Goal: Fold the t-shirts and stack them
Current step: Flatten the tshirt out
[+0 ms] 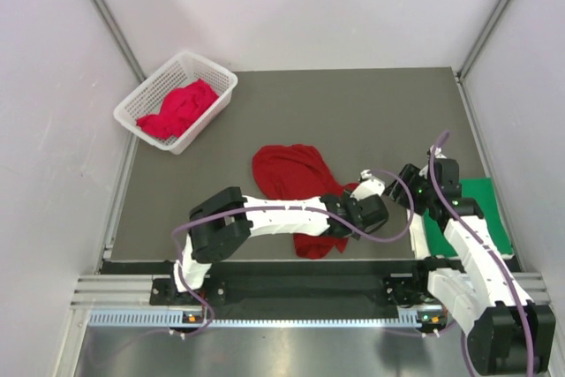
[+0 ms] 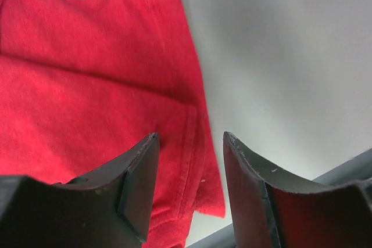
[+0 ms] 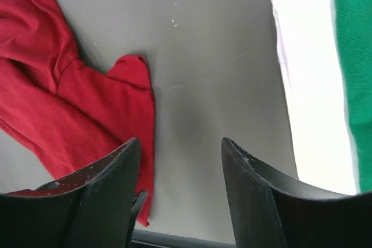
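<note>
A dark red t-shirt [image 1: 291, 178] lies crumpled on the grey table, one part reaching toward the near edge. My left gripper [image 2: 190, 135] hangs open just above that shirt's hemmed edge [image 2: 195, 161], with nothing between its fingers; in the top view the left gripper [image 1: 356, 211] is at the shirt's right side. My right gripper [image 3: 180, 139] is open over bare table, between the red t-shirt [image 3: 70, 108] and a bright green t-shirt [image 3: 356, 74]. That green t-shirt [image 1: 481, 209] lies flat at the right. A pinkish red t-shirt [image 1: 181, 108] sits bunched in the basket.
The white lattice basket [image 1: 141, 99] stands at the back left of the table. A white t-shirt lies under the green shirt. A metal rail [image 1: 265, 293] runs along the near edge. White walls enclose the table on three sides.
</note>
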### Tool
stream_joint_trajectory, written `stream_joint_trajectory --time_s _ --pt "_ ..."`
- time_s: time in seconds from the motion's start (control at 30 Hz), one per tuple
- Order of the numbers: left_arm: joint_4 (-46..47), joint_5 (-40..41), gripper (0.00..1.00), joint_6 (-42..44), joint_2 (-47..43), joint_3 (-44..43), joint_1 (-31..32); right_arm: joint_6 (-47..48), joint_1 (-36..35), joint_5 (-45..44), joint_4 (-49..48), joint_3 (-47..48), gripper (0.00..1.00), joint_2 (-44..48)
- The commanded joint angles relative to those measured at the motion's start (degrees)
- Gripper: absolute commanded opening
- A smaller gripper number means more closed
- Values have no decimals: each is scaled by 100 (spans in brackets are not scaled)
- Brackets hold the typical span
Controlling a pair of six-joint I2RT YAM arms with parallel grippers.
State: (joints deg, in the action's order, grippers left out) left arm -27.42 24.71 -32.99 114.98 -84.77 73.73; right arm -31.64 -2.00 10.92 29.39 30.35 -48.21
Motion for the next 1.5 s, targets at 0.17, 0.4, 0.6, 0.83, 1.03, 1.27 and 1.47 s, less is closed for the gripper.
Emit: stream_joint_trajectory --time_s 0.17,0.4,0.6,0.83,1.03,1.27,1.47 --pt "-412 928 42 -154 200 -206 106 -53 156 376 -284 -187 58 57" --pt "-1361 2178 0 -822 -946 -31 -349 -53 147 876 -600 -275 59 -127" --pt "-2038 1924 0 -1867 -3186 1619 -1999 -237 34 1167 -925 -389 60 -286" --pt "-1592 1660 24 -2790 -5668 3913 -3435 -475 -520 877 -1286 -425 59 -558" --pt "-1495 1301 59 -1987 -6146 3855 -3621 -563 -1179 526 -1348 -258 58 -901" --pt "481 -1765 54 -358 -5523 3942 -3568 -423 -1566 104 -1559 190 56 -1506" --pt "1028 -1225 49 617 -4268 3231 -2595 -597 -1584 -107 -1751 165 53 -1886"
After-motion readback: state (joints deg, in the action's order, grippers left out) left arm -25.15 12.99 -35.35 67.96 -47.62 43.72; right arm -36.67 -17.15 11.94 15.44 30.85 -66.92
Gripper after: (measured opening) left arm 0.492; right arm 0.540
